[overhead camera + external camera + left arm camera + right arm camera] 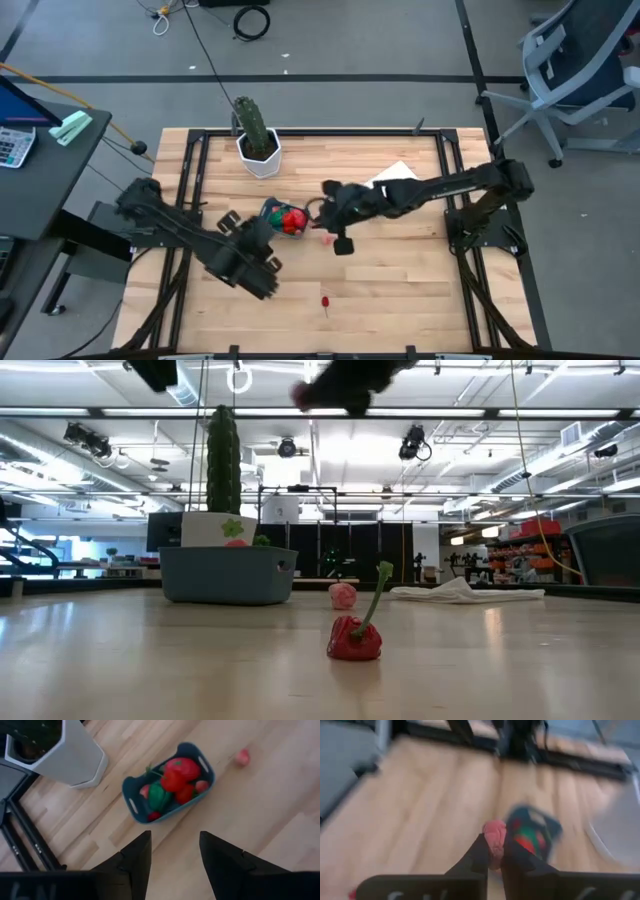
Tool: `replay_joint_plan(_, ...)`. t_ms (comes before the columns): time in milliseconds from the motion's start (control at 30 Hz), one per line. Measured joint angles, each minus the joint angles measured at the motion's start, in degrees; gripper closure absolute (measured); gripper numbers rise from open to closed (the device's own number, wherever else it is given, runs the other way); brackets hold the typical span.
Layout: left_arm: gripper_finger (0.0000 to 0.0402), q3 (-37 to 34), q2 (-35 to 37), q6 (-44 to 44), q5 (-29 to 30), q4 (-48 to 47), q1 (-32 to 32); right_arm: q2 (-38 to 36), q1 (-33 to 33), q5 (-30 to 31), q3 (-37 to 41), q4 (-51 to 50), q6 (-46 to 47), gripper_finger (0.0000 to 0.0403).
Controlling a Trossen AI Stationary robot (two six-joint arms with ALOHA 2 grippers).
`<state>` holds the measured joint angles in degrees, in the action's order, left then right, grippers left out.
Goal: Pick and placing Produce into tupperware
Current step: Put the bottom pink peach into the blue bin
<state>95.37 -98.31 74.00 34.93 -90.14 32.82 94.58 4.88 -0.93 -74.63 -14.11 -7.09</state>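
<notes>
The right gripper [493, 851] is squeezed shut on a small pink toy fruit [494, 836]. It hangs in the air near the small teal-blue plastic tub [168, 784], which sits on the wooden desk [400, 290] close to the tall green cactus in a white pot [256, 135].

The tub is already quite full. It holds a big red toy tomato [182, 768], a green toy vegetable [159, 796] and a few smaller red and pink pieces. Another pink toy [242, 756] lies on the desk just beside the tub. A red toy pepper with a green stem [357, 632] lies farther away, near the front edge of the desk.

The left gripper [173, 851] moves above the desk on the other side of the tub, with its fingers apart and nothing between them.

Here is what could go wrong. The pile in the tub is high, so the pink fruit may land on top, bounce and roll out. If the right gripper lets go before it is right over the tub, the fruit will fall on the desk. The two arms are close together, so they could bump.
</notes>
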Motion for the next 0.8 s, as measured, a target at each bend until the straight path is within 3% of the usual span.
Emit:
replay_joint_plan(133, 0.0226, 0.0, 4.1, -0.1, 0.0, 0.1, 0.6, 6.3, -3.2, -11.6, -0.1, 11.7, 1.4, 0.0357)
replay_joint_plan(200, 0.0226, 0.0, 5.8, -0.1, 0.3, 0.1, 0.9, 9.9, -4.0, -12.6, 0.0, 13.5, 4.7, 0.0344)
replay_joint_plan(367, 0.0229, 0.0, 7.2, -1.4, 0.7, 0.1, 2.2, 16.4, -4.8, -9.9, 0.1, 13.2, 5.4, 0.0343)
replay_joint_plan(533, 0.0226, 0.0, 6.7, -6.0, 0.7, 0.1, 3.5, 18.3, -4.8, -8.9, 0.1, 13.2, 1.7, 0.0347)
replay_joint_plan(800, 0.0228, -0.2, 6.5, -5.7, 1.1, 0.1, 3.4, 17.7, -3.6, -2.8, 0.0, 12.6, -5.4, 0.0298)
